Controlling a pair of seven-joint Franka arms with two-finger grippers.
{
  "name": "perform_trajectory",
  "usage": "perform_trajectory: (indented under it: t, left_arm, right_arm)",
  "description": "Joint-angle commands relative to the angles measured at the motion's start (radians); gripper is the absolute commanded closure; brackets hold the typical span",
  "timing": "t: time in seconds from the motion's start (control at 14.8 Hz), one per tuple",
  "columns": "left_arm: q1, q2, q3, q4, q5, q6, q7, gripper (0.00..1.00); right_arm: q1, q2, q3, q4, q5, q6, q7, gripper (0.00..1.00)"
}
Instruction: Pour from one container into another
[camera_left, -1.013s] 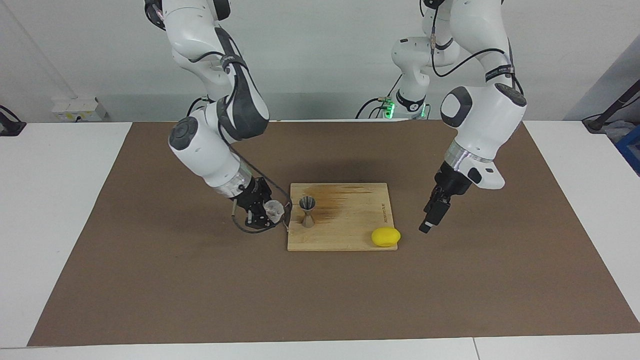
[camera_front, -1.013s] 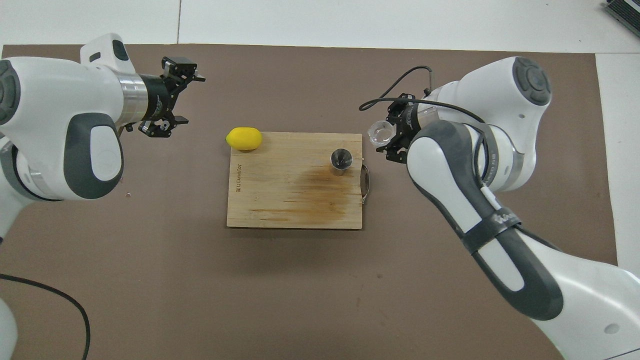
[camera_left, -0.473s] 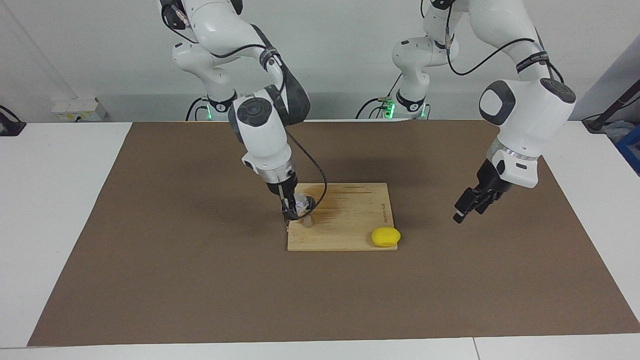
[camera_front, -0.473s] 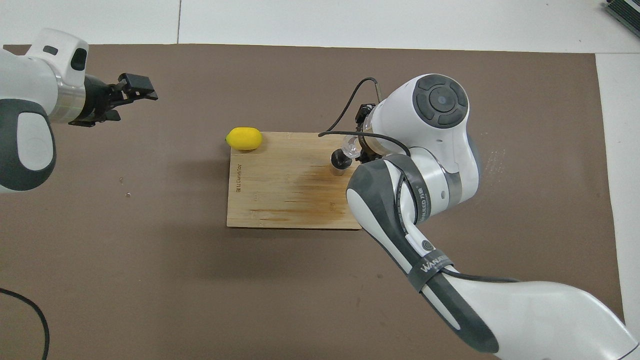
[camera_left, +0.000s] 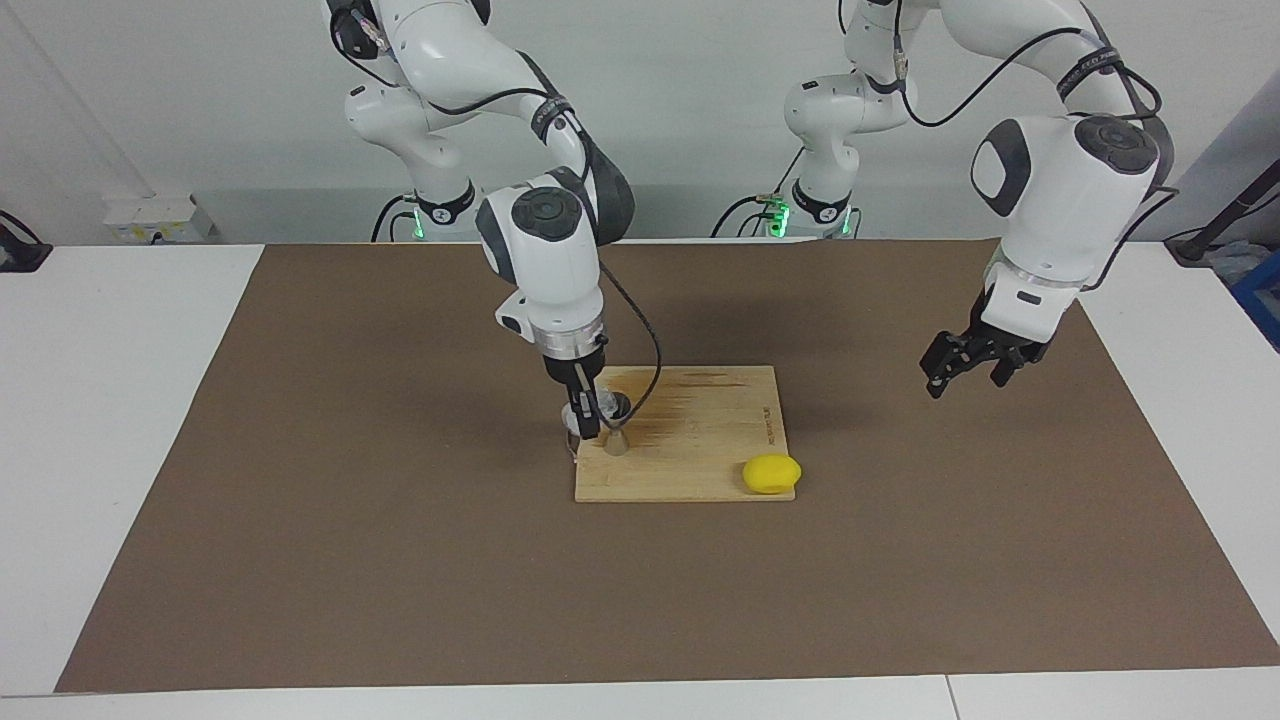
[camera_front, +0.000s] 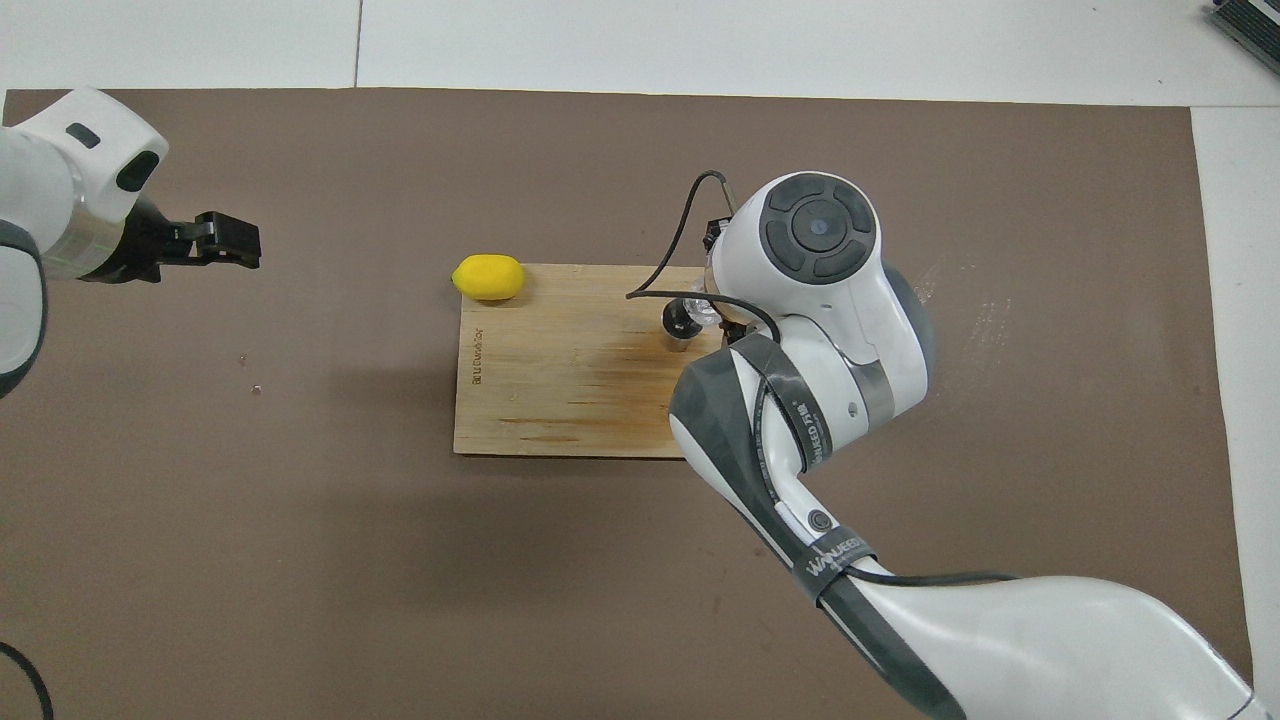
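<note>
We see bright, even top light, both views sharp. Soft arm shadows fall on the brown table mat (camera_left: 350, 520); no glare or edge distortion.

Your right gripper (camera_left: 585, 412) held the glass (camera_left: 597, 405) tipped against the jigger's (camera_left: 616, 436) mouth, over the board's (camera_left: 700, 440) right-arm end. The lemon (camera_left: 771, 474) sat at the board's other end. Your left gripper (camera_left: 968, 362) hung above the mat (camera_left: 300, 500), well apart.

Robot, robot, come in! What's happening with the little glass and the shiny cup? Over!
Right gripper shut on glass, tipped over jigger on board. Left gripper moves over mat. Lemon apart, nothing in the way.
</note>
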Motion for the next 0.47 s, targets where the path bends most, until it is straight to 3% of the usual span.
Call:
perform_trajectory:
  t: [0.0,0.27,0.41]
  left_arm:
    - [0.031,-0.085,-0.001,-0.011,-0.023,-0.118,0.049,0.0]
    - [0.043,-0.176,0.002,-0.013,-0.043,-0.237,0.095,0.0]
    - [-0.021,-0.19,0.085,-0.002,-0.048,-0.276,0.128,0.0]
  right_arm:
    - [0.003,0.006,0.003,0.017,-0.056,-0.025,0.008,0.96]
    - [0.023,0.002,0.003,0.014,-0.111,-0.032,0.003,0.96]
    - [0.025,0.002,0.003,0.015,-0.133,-0.036,0.003,0.96]
